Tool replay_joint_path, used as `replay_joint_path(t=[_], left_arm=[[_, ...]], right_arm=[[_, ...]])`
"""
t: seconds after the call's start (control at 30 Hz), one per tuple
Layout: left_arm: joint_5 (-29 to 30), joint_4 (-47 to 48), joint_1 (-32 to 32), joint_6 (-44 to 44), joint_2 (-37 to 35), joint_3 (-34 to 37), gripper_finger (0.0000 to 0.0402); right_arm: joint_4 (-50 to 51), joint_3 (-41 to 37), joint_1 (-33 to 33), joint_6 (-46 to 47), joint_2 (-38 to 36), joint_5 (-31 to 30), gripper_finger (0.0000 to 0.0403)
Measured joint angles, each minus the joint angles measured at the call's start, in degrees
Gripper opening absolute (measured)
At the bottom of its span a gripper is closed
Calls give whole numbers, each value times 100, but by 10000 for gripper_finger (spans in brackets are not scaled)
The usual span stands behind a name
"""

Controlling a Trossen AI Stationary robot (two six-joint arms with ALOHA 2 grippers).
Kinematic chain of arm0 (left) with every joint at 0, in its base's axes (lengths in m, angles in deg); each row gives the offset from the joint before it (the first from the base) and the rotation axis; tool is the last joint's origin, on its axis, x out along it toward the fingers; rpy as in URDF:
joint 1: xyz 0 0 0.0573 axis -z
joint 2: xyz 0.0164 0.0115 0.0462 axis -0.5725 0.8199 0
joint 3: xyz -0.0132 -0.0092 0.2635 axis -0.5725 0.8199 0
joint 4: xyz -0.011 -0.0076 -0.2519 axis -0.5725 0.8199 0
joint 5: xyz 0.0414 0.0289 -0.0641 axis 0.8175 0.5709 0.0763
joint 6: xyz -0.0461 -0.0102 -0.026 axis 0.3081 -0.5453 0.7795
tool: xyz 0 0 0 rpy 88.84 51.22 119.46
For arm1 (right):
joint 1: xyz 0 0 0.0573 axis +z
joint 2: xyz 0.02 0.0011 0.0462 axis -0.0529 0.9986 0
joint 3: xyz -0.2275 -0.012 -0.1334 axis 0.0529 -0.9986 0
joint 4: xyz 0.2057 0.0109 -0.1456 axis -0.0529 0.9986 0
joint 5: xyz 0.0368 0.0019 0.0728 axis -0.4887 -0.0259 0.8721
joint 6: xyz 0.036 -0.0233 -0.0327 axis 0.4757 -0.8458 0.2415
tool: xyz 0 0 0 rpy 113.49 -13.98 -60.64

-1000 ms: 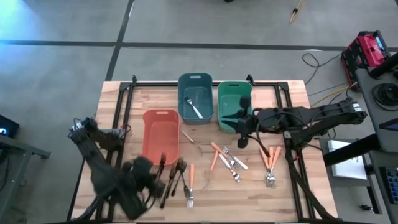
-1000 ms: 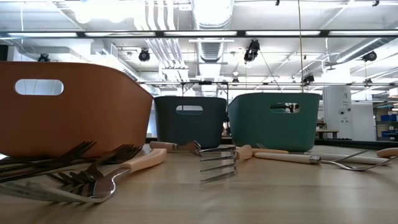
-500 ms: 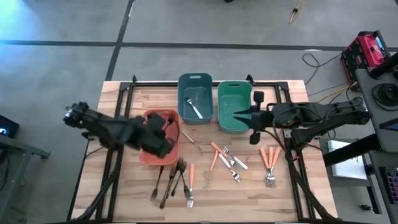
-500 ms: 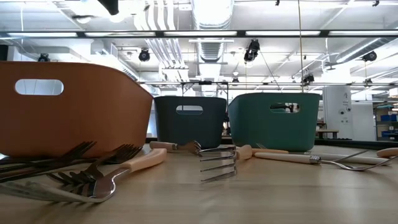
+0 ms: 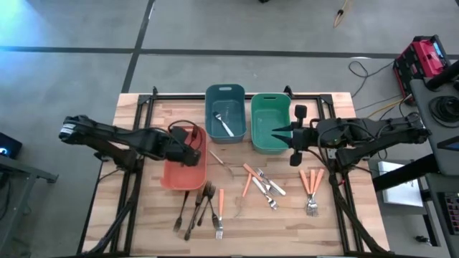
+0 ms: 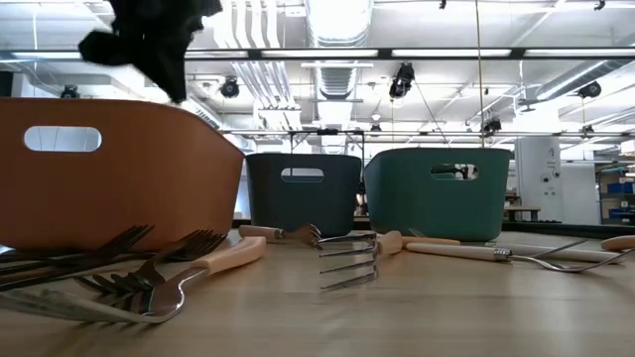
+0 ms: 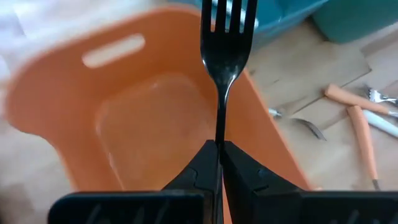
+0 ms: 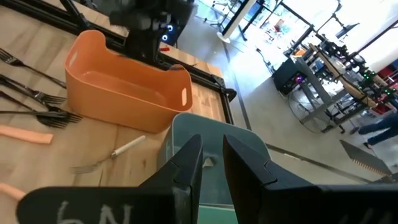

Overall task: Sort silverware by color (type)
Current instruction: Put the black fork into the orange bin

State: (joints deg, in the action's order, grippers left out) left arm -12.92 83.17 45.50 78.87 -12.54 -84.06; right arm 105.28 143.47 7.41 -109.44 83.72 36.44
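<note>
Wooden table (image 5: 337, 215): left end effector (image 7: 219, 144) clamps dark fork (image 7: 227, 43) above salmon bin (image 7: 143, 118), tines pointing forward

text: handwritten white marks, seemingly "N6" seen upside down | on: right gripper (image 8: 211, 163) body, right wrist view | other readable text: none

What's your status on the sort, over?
Left claw shut on dark fork, over salmon bin. Right claw empty, parted, above green bin. Nothing blocking the drop.
</note>
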Motion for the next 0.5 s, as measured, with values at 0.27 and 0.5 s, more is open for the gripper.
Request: replay_joint_path(t=[0.27, 0.5], left_arm=[[-419, -356, -20, 560, 309, 800, 0], [-618, -405, -20, 677, 757, 821, 0]], right_arm=[[-46, -2, -233, 41, -2, 0, 56], [-24, -4, -411, 193, 29, 0, 56]])
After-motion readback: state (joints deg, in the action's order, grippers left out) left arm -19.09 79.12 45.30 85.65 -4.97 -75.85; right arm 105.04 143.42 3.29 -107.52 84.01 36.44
